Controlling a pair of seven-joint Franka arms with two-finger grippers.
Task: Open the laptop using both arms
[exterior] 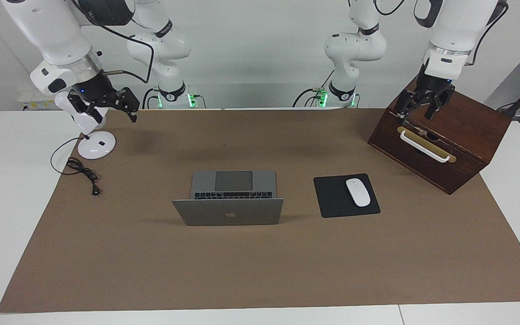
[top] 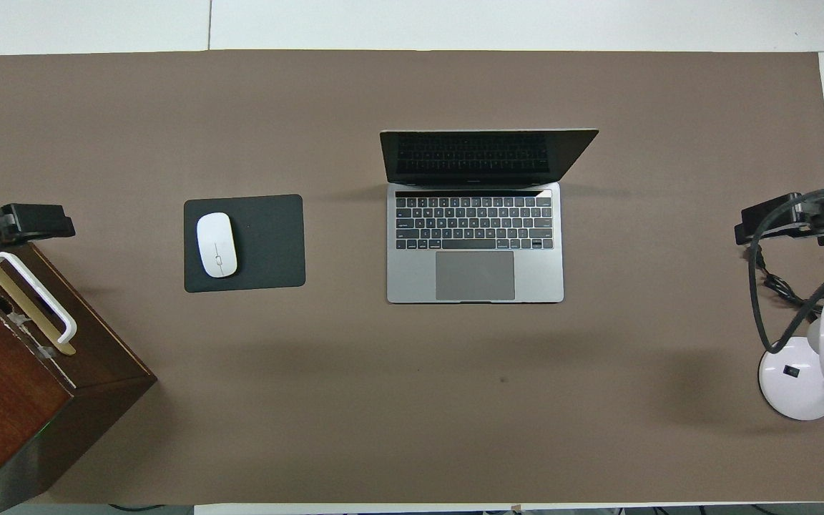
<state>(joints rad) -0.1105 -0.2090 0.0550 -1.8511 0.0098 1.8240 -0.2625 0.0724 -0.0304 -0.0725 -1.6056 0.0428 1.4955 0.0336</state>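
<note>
The thin silver-grey laptop (exterior: pixel 228 201) sat mid-mat with its lid already raised. The left gripper (exterior: pixel 419 107) hung over the dark wooden box (exterior: pixel 458 149), the right gripper (exterior: pixel 106 103) near the white lamp (exterior: pixel 94 137) — both spread open, holding nothing. Judged best: leave the lid untouched — arms clear.

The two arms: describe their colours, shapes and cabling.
Both arms are glossy white, built of rounded segments with dark bands at the joints. Black cables loop along them, and green lights glow at the bases. The left pincer and right pincer are black, angular and multi-fingered, below silver wrist rings.
</note>
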